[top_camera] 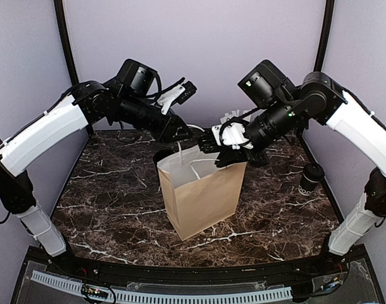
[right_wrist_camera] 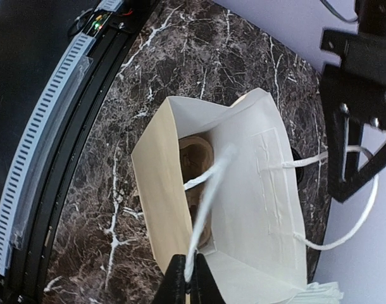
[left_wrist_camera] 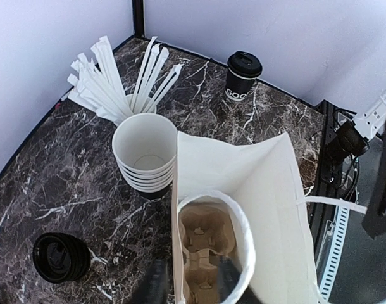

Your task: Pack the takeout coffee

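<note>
The takeout coffee (left_wrist_camera: pixel 243 75), a small black cup with a black lid, stands upright at the table's far right (top_camera: pixel 311 177), apart from both grippers. A brown paper bag (top_camera: pixel 202 190) stands open mid-table with a cardboard cup carrier (left_wrist_camera: pixel 209 244) inside. My right gripper (right_wrist_camera: pixel 186 282) is shut on the bag's near white cord handle (right_wrist_camera: pixel 209 190) and holds it slack above the rim. My left gripper (left_wrist_camera: pixel 193 285) is open. It is above the bag's rim, with its fingers around the far cord handle. From above, both grippers (top_camera: pixel 180 134) (top_camera: pixel 209 140) meet over the bag's mouth.
A pile of lidless black cups (left_wrist_camera: pixel 145 155) stands against the bag's far side. Beside it is a white cup of wrapped straws (left_wrist_camera: pixel 120 79). A stack of black lids (left_wrist_camera: pixel 60 256) lies on the marble. Purple walls close three sides, and a ribbed rail (right_wrist_camera: pixel 35 158) runs along the near edge.
</note>
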### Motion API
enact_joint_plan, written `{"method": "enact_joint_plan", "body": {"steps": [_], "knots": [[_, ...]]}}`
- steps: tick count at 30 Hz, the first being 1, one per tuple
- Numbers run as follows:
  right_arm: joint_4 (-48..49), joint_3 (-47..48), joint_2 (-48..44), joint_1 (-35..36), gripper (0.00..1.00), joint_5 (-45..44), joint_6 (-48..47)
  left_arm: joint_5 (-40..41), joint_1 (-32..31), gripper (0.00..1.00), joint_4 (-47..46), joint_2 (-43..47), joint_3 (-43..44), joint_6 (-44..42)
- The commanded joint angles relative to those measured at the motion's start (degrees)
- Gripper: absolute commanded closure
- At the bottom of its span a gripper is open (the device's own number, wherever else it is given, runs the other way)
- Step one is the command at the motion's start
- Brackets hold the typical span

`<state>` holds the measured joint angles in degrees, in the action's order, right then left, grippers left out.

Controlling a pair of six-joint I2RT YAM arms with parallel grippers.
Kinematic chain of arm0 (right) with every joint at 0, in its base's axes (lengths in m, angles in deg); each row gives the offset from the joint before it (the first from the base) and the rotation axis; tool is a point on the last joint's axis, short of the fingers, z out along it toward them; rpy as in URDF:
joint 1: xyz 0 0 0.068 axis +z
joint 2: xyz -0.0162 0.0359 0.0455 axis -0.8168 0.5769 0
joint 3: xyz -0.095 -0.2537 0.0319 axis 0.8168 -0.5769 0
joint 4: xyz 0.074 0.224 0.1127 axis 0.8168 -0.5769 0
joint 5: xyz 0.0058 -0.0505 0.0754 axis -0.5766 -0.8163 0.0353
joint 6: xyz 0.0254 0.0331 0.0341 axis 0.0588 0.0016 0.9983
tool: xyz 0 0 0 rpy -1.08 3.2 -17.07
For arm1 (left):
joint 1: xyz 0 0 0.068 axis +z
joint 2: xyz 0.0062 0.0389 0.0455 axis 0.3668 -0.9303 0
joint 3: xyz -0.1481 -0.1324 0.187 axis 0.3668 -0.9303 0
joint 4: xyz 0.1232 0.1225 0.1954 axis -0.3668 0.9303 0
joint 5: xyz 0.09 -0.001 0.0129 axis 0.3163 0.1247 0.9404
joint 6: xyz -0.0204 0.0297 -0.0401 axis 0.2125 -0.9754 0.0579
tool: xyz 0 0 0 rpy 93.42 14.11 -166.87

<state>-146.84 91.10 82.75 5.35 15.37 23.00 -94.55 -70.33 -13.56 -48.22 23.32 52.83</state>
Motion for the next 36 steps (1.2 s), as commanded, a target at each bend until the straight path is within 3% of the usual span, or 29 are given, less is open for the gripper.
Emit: {"method": "enact_joint_plan", "body": {"steps": [1, 11, 15, 36], "knots": [[2.8, 4.7, 2.3, 0.2, 1.00, 0.9, 1.0, 2.8, -0.1, 0.98, 0.5, -2.1, 4.7, -1.5], [9.3, 23.4, 8.8, 0.2, 1.00, -0.9, 3.2, 13.0, -0.1, 1.00, 2.2, 0.4, 16.4, -3.4], [10.7, 28.9, 10.9, 0.4, 1.00, -0.8, 3.6, 13.6, -0.1, 1.00, 3.5, 0.3, 19.6, -4.4], [11.8, 31.1, 13.4, 3.2, 1.00, -2.7, 3.5, 16.3, -0.1, 1.00, 6.8, -1.1, 23.0, -6.3]]}}
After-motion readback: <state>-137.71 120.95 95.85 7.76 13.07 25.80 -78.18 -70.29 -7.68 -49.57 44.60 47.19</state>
